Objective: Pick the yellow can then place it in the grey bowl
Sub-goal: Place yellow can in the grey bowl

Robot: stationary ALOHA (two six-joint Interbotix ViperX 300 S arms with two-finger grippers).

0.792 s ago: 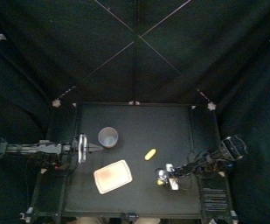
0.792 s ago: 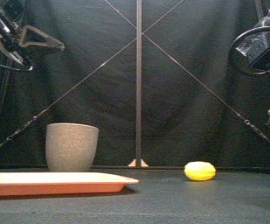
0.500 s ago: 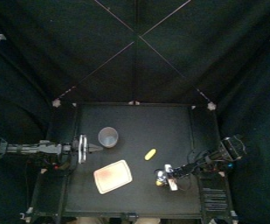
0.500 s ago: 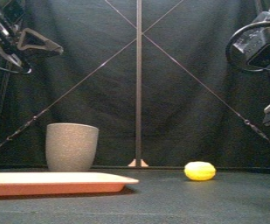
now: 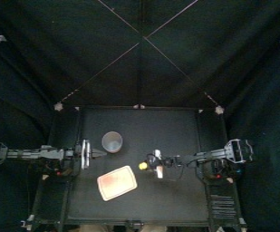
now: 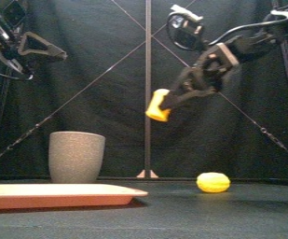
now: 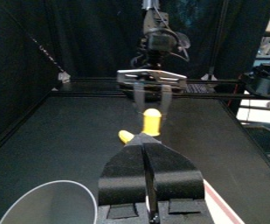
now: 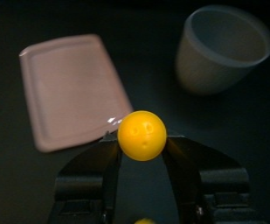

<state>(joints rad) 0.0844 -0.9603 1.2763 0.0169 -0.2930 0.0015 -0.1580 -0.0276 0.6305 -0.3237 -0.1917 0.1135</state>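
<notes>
black curtains (image 5: 57, 54) all round, small black worktop (image 5: 178, 127) below. we see the right fingers (image 6: 173, 93) clamped on the yellow can (image 6: 157, 105), which hangs in the air well above the worktop, right of the grey cup (image 6: 76, 156) and a little nearer to us than it in the top view. the left fingers (image 7: 148, 162) are pressed together on nothing, parked at the left edge by the cup.

the pink tray (image 6: 59, 194) lies near left. a second oblong yellow toy (image 6: 212, 182) sits loose on the worktop right of centre, not part of this job.

handling, our read: the can looks like a small hard toy, light, stiff, with smooth rounded sides, so slip or twist in the grip is the main worry, not crushing. the wrist view shows the fingers on opposite sides of the body about mid-way, which we think is the right hold. end-on would be worse.

the cup is tall with a modest mouth and looks tippable. we'd centre the can over the rim and let go low. can't tell how firm the grip is.
</notes>
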